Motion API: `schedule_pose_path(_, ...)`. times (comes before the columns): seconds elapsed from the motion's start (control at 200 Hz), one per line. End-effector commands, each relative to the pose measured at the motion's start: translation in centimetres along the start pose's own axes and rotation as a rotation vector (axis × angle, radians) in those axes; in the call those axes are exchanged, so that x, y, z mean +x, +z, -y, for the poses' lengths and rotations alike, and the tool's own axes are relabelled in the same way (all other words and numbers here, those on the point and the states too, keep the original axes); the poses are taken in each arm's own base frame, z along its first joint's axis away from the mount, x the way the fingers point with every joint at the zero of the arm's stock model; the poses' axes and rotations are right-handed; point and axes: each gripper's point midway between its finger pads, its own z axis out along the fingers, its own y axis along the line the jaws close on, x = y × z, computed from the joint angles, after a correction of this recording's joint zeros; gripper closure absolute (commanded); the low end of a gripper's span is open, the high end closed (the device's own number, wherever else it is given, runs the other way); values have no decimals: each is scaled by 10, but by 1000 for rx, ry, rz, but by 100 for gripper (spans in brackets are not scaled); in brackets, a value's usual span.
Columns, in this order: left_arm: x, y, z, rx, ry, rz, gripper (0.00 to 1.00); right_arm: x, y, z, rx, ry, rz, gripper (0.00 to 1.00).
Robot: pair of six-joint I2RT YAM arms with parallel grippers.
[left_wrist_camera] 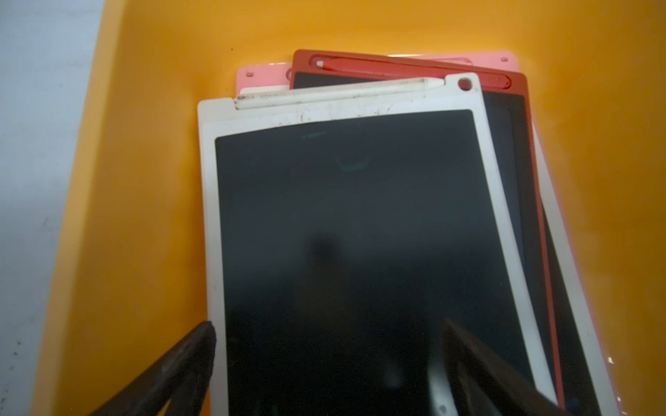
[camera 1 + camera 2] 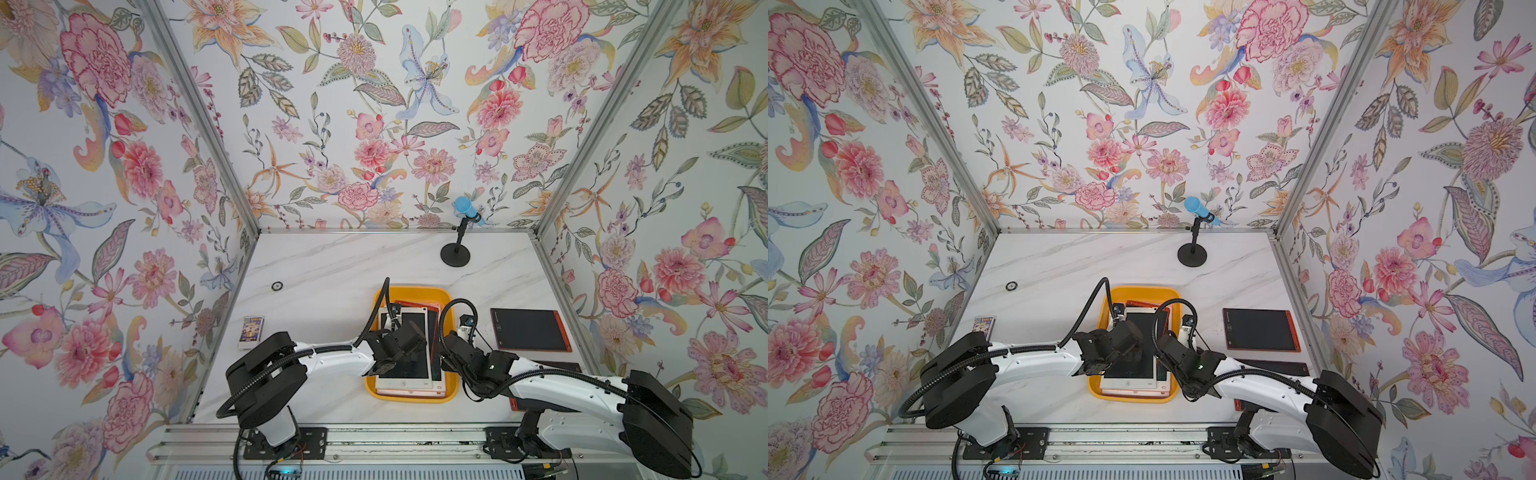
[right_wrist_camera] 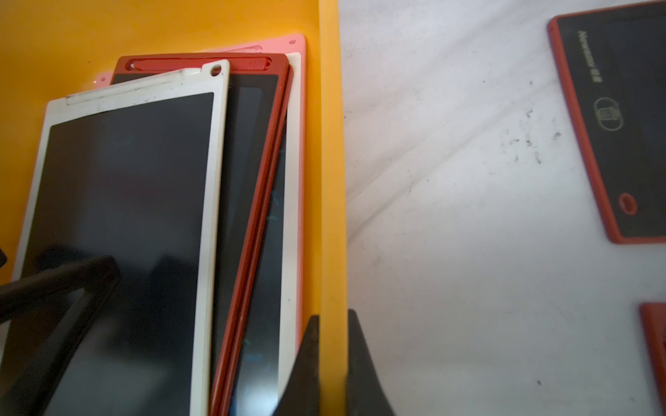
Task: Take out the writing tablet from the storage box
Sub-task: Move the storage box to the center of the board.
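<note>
The yellow-orange storage box (image 2: 411, 291) (image 2: 1142, 289) sits mid-table and holds a stack of writing tablets. On top lies a white-framed writing tablet (image 1: 342, 216) (image 3: 126, 173) with a dark screen and a white stylus in its far edge. Under it are a red tablet (image 1: 407, 68) and a pink one (image 1: 259, 74). My left gripper (image 1: 329, 324) is open just above the white tablet, one finger at its side edge and the other over its screen. My right gripper (image 3: 333, 315) is shut on the box's right wall (image 3: 329, 180), one finger inside and one outside.
A red-framed tablet (image 2: 530, 330) (image 3: 620, 126) lies on the table right of the box. Another red one (image 3: 654, 342) lies nearer, partly under my right arm. A blue microphone on a black stand (image 2: 457, 249), a small black ring (image 2: 277, 286) and a card pack (image 2: 250, 331) stand further off.
</note>
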Motion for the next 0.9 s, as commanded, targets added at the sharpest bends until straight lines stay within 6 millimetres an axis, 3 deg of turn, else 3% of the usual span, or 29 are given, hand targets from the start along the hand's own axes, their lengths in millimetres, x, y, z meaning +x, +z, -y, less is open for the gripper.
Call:
schedule_pose_path(0.0,13,9,-24,-109,3,-44,1,-18,-3,15,52,45,91,95)
schedule_pose_path(0.135,22,21,-28,-43,-91,-86,1,-18,-4,18,50,54,95,95)
schedule_pose_path(0.485,7,21,-30,-29,-121,-68,1,-16,-2,18,49,50,89,95)
schedule_pose_path(0.716,1,20,3,149,-134,-60,1,-22,-3,15,38,33,102,88)
schedule_pose_path(0.891,-13,11,15,199,-124,-36,1,-35,-3,12,18,37,110,83)
